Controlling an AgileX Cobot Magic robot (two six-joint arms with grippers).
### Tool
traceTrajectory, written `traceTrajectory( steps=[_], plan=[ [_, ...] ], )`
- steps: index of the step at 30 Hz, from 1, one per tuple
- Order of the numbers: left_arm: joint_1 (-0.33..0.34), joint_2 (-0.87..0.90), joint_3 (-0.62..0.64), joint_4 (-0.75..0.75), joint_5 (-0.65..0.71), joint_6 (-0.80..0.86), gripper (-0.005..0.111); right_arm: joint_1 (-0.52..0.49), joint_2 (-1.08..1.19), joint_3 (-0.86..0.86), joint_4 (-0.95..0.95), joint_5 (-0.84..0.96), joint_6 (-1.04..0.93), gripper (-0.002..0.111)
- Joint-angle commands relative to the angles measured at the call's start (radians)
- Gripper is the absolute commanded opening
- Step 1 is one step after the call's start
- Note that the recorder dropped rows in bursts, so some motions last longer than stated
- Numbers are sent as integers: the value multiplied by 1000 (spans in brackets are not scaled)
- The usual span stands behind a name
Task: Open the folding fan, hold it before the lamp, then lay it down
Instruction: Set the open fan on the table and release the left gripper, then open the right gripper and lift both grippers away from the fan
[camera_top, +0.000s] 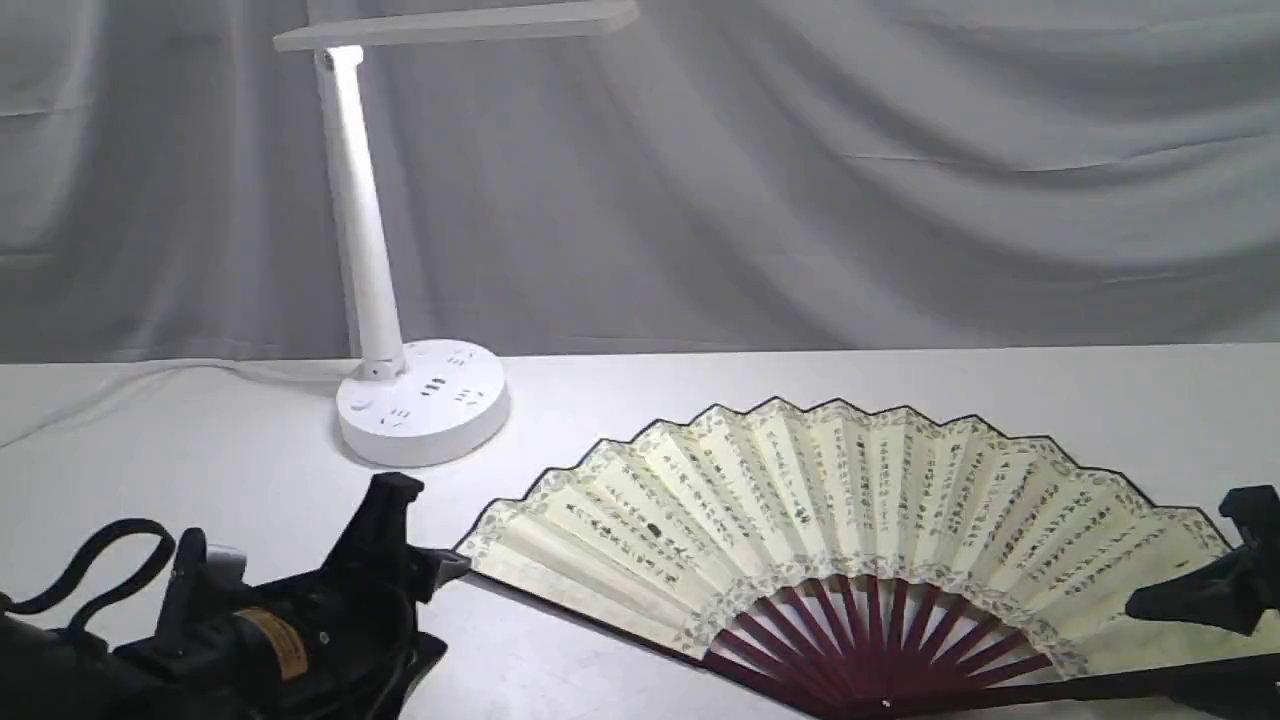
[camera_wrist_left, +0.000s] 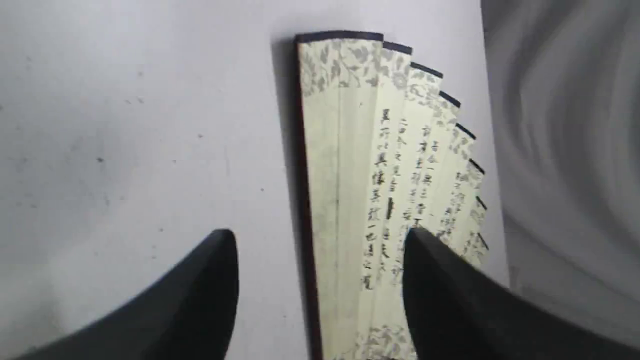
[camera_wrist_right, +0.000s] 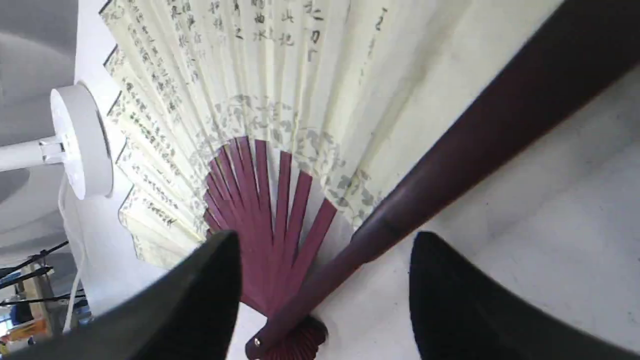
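Two pincers show, each spread wide and gripping nothing. At far left, the left pincer (camera_wrist_left: 320, 235) sits at the left end of the folding fan (camera_top: 860, 500). The lamp (camera_top: 365, 250) stands behind it on the counter (camera_top: 250, 450). The folding fan lies fully open, flat on the counter, right of the lamp base. The right pincer (camera_wrist_right: 324, 235) hovers over its right guard.

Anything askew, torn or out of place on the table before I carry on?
Nothing stands out. The folding fan lies fully spread on the table, pleats even and untorn; the lamp stands upright. The left gripper and right gripper are open beside the fan's end guards.
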Motion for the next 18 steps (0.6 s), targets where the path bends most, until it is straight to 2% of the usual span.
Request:
traceTrajectory(
  steps=[1,7,14,18],
  plan=[
    [33,-38,1,69,93,11,48,-6,-37,1,-16,-8,6,51],
    [94,-74,1,225,248,11,36,-6,-57,1,-84,-16,17,51],
    [110,-103,-4,354,402,11,36,24,-57,1,-155,-29,29,51],
    [106,-108,-36,430,580,8,36,77,-57,-8,-180,-47,34,51]
  ],
)
